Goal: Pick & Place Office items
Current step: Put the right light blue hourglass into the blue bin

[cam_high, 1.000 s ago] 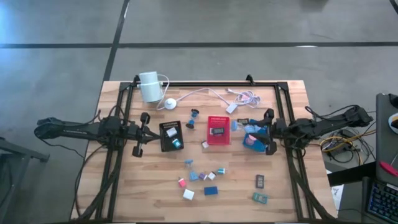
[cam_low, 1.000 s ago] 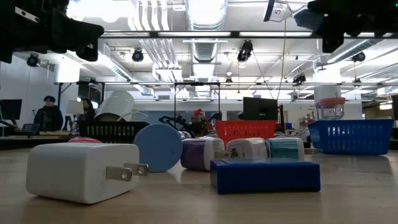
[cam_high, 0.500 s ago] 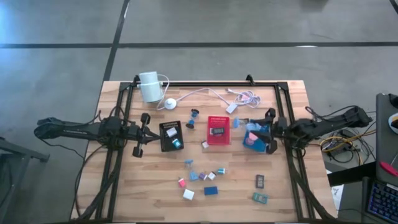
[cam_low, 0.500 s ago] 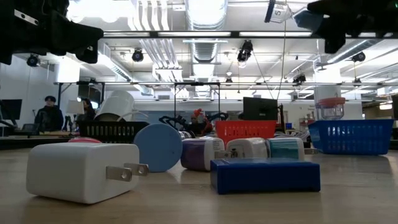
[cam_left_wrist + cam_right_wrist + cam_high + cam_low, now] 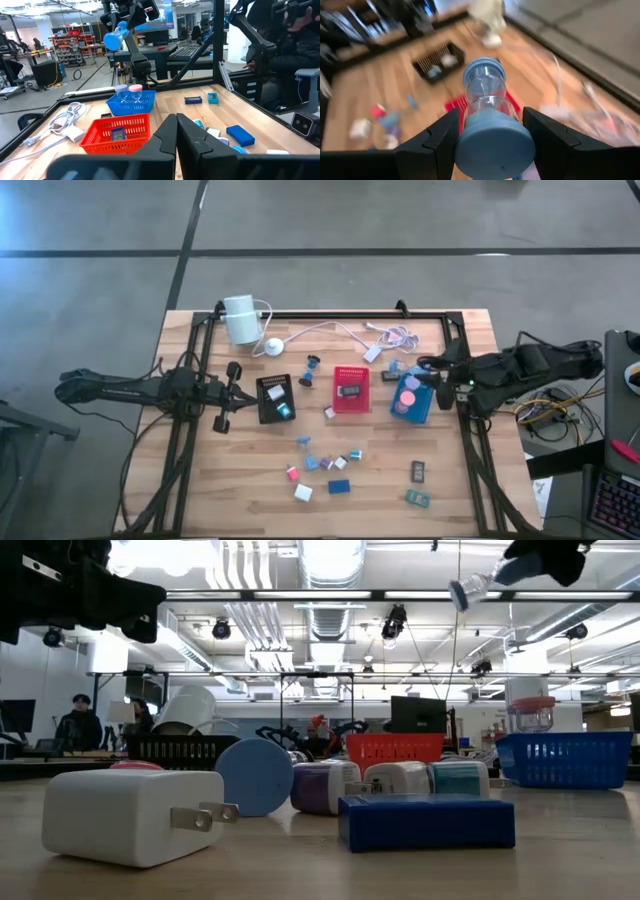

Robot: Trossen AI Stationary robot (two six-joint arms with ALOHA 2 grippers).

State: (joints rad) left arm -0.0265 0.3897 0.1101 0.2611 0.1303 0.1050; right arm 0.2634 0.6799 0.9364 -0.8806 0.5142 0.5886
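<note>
My right gripper (image 5: 428, 367) hangs high over the far end of the blue tray (image 5: 412, 396), shut on a blue sand timer (image 5: 485, 105) with a clear waist, also seen in the low view (image 5: 470, 588) and the left wrist view (image 5: 115, 37). A second timer (image 5: 313, 366) lies between the black tray (image 5: 275, 397) and the red tray (image 5: 351, 388). Several small blocks and discs (image 5: 325, 465) lie loose near the table's near edge, with two dark clips (image 5: 418, 470) to their right. My left gripper (image 5: 226, 395) waits shut, left of the black tray. My right gripper pinches the timer by one blue end cap (image 5: 492, 142) between its two fingers (image 5: 437, 140). The timer sticks out forward from the fingers, its other cap (image 5: 484, 70) toward the table's left. It is lifted clear and tilted, its free end lower (image 5: 458, 595).
The blue tray holds pink discs, the red tray a dark piece (image 5: 350, 392), the black tray small pieces. A white cylinder (image 5: 240, 318) with its white cable (image 5: 340, 330) lies along the far edge. A black frame (image 5: 455, 350) borders the table. A person sits beyond the table (image 5: 295, 45).
My right gripper has risen and drawn back from over the blue tray toward the table's far right, turning as it went. The timer has stayed in its hold and now hangs more tilted. The tray's pink discs show in full.
</note>
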